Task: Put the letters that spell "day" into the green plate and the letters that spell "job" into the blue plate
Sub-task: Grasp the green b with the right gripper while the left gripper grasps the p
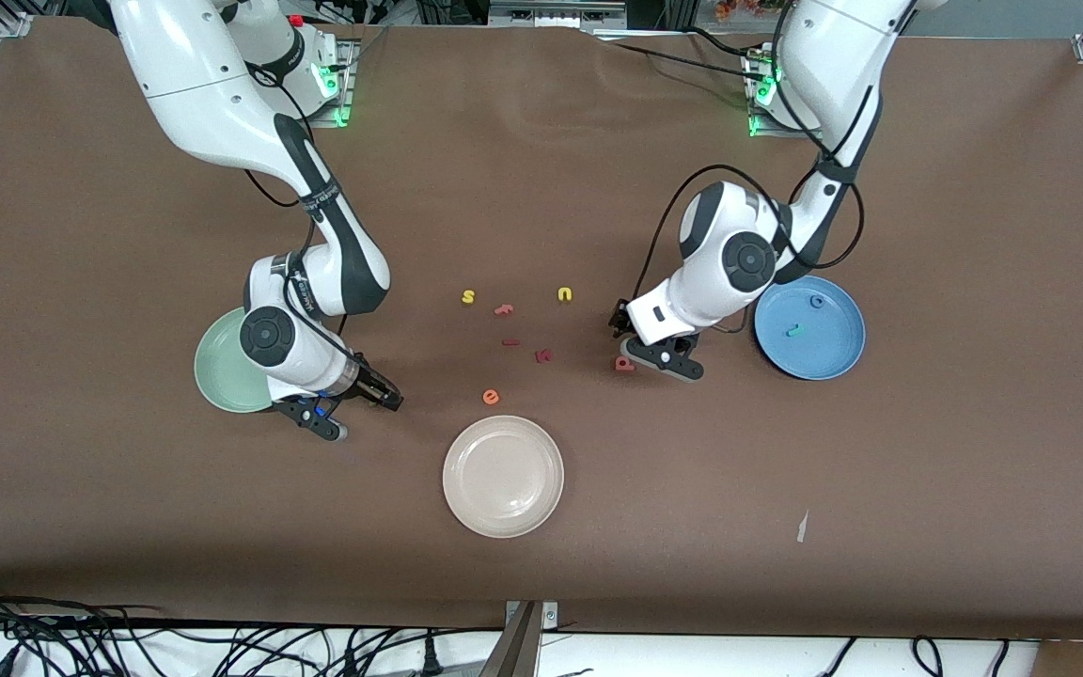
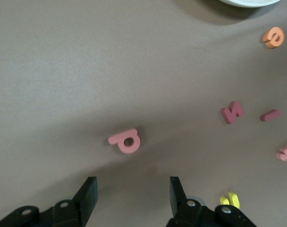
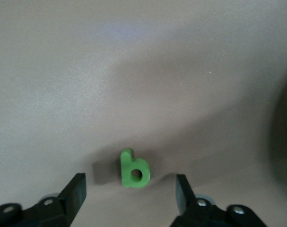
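The salmon-red foam "b" (image 2: 126, 141) lies on the brown desk (image 1: 927, 451) beneath the open, empty left claw (image 2: 132, 191), two letters already in the round blue plate (image 1: 838, 362); the right claw (image 3: 129, 191), open, empty, straddles the green foam "b" (image 3: 133, 169) beside the mint-green plate (image 1: 212, 371).

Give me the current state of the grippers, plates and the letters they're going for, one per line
left gripper: open, over the salmon b
salmon b: flat on the table, not gripped
right gripper: open, around the green b
green b: on the table, between the fingers
blue plate: holds two letters
green plate: partly hidden
cream plate: empty
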Motion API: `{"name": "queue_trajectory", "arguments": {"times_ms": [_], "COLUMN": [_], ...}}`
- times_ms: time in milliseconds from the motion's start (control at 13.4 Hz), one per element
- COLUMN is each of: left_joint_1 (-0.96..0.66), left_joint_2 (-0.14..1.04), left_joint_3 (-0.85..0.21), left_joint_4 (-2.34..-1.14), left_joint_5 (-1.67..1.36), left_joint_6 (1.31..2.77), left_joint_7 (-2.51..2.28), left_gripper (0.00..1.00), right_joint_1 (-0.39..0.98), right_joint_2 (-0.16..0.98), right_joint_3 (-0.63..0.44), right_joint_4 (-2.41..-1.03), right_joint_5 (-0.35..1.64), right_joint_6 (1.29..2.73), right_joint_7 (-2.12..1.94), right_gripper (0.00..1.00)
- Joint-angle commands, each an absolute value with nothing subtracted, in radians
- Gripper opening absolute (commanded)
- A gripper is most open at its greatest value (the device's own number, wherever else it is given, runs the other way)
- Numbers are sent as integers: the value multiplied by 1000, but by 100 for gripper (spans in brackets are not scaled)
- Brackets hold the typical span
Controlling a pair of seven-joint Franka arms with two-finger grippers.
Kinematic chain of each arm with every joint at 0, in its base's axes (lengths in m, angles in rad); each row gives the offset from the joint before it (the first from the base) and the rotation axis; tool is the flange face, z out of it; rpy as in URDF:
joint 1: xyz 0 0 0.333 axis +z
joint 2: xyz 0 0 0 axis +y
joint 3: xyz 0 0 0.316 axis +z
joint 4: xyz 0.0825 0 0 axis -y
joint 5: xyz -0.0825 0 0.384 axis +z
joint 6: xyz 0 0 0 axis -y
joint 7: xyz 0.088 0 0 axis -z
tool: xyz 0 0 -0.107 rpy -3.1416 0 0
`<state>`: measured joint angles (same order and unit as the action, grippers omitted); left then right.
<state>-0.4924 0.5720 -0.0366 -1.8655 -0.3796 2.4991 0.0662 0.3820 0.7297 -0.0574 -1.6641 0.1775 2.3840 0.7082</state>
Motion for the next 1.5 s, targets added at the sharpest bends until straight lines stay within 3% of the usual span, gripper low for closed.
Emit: {"name": "queue_trajectory", "arguments": {"times_ms": [0,524,898,1197,1421], "left_joint_1": [-529,-575,-595,-595,-588], "left_joint_2": [653,699,730,730,724], "left_joint_3": [-5,31,31,34,34], "left_joint_4": [-1816,-1790,-1793,-1796,-1796], "left_joint_5": [-397,-397,-396,-394,-379], "left_joint_6": [2571,2614,2648,2649,2649], "left_joint_7": [72,68,69,78,78], "left_gripper": [70,68,54,28,24], "right_joint_1": [379,376,376,377,377], "right_joint_2": [758,761,762,770,765], "right_joint_3": [-57,-57,-57,-57,-58], "right_joint_4": [-1632,-1626,-1626,-1626,-1608], "right_joint_5": [158,158,160,160,155], "right_joint_6": [2384,2384,2382,2381,2347], "right_joint_7": [724,718,722,724,716], "right_gripper": [77,50,29,20,15]}}
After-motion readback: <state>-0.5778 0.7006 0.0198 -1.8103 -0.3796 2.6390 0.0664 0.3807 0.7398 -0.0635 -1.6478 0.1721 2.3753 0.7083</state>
